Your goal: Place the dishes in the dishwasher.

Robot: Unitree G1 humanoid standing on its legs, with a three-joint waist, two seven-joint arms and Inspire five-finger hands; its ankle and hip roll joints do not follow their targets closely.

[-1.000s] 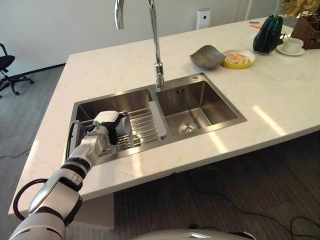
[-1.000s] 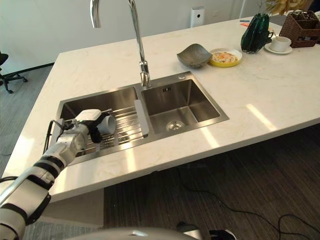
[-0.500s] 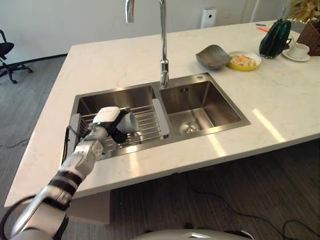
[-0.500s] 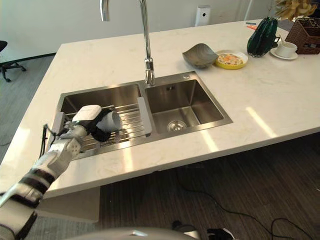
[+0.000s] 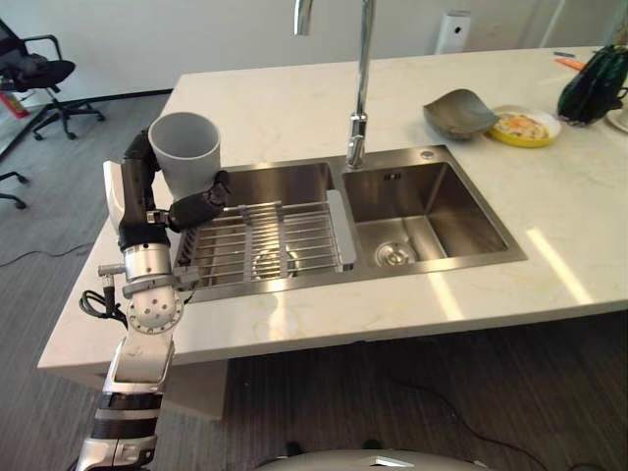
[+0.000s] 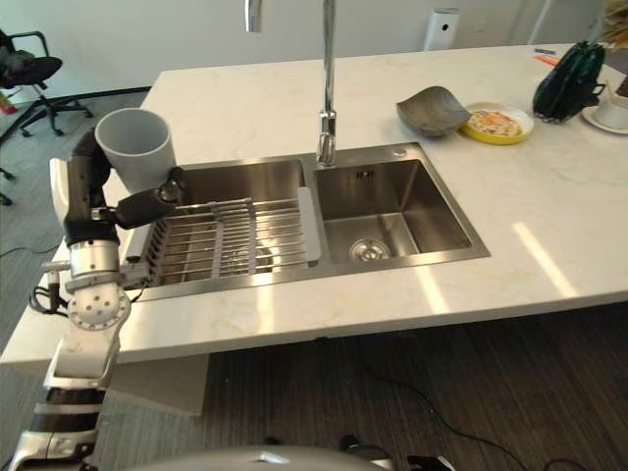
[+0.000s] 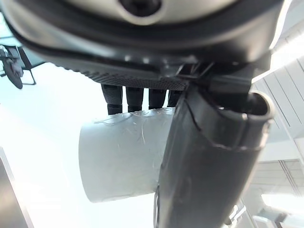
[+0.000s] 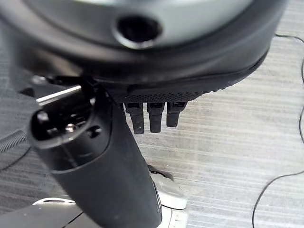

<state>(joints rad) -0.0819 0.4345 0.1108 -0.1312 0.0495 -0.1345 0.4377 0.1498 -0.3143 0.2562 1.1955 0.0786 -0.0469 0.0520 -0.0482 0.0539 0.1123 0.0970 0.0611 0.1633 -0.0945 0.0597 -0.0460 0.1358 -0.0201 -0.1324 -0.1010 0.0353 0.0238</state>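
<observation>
Above the steel sink's wire rack point(image 5: 265, 240), the left hand point(image 5: 147, 201) clamps a plain grey ceramic-looking cup point(image 5: 184, 152) upright, fingers and thumb round its wall; likely rigid, smooth, breakable. Right hand point(image 8: 152, 114) hangs relaxed, empty.

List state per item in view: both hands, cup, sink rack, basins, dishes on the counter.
Left hand: shut on the cup, raised above the counter edge.
Grey plastic cup: held upright, mouth up.
Right hand: open, holding nothing, above the floor.
Metal wire rack: lying across the left basin.
Right steel basin: empty, no water.
Grey bowl: on the counter.
Yellow plate: on the counter, food on it.
</observation>
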